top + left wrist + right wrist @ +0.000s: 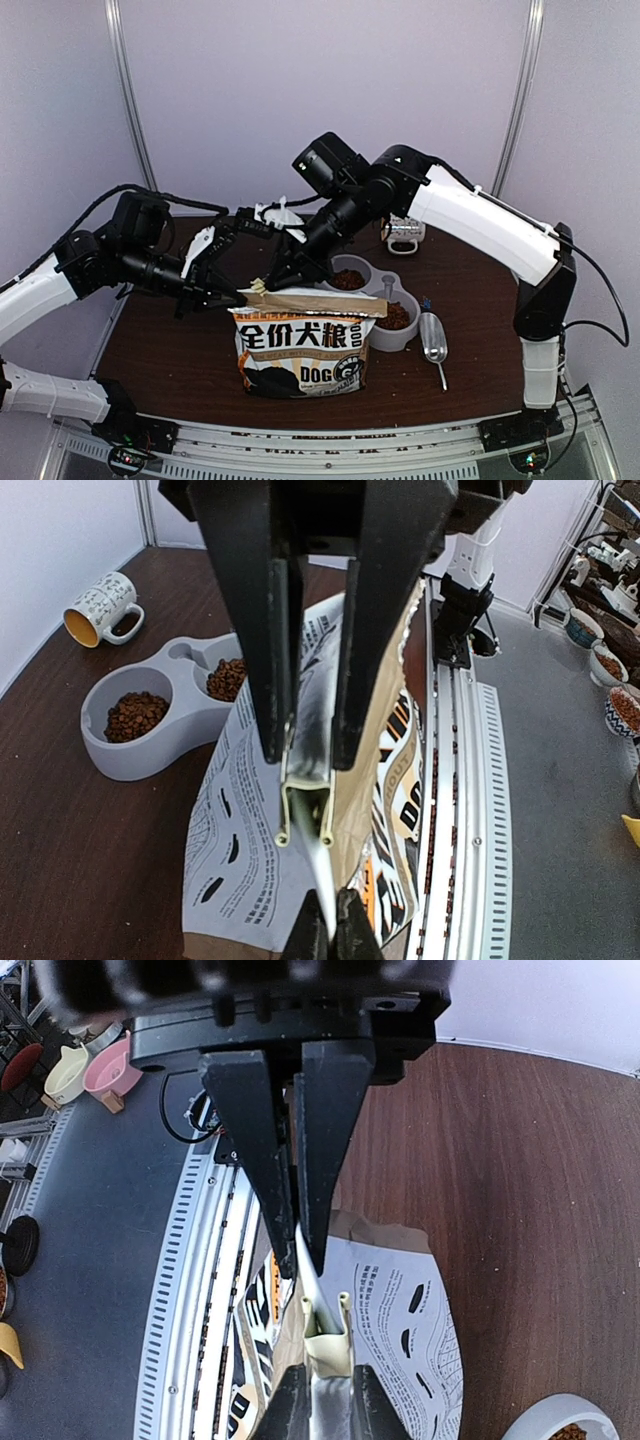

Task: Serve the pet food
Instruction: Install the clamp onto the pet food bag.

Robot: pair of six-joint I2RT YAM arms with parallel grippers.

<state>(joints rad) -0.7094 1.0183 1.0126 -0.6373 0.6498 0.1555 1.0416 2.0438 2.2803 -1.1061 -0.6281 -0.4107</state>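
Pet food (348, 279) lies in both wells of the grey double bowl (410, 340), which sits on the table (170, 350) just behind and to the right of the upright paper bag (300, 350).

Top view: both arms reach in to the bag's folded top edge. The left gripper (238, 296) is at its left end and the right gripper (276, 283) is just beside it. Finger contact cannot be judged from here. A metal scoop (434, 340) lies to the right of the bowl, and a patterned mug (405, 235) lies on its side behind it.

Left wrist view: the left gripper (310, 760) is clamped on the pale seal strip along the bag (250, 860) mouth. The tips of the right gripper (325, 930) pinch the pale sealing clip further along. Kibble (135, 715) is plainly seen in both wells of the bowl (150, 760), and the mug (100, 608) lies beyond it.

Right wrist view: the right gripper (303, 1260) is closed on the pale sealing clip, with the left gripper (320, 1400) opposite it. Only a corner of the bowl (540, 1415) shows in this view.
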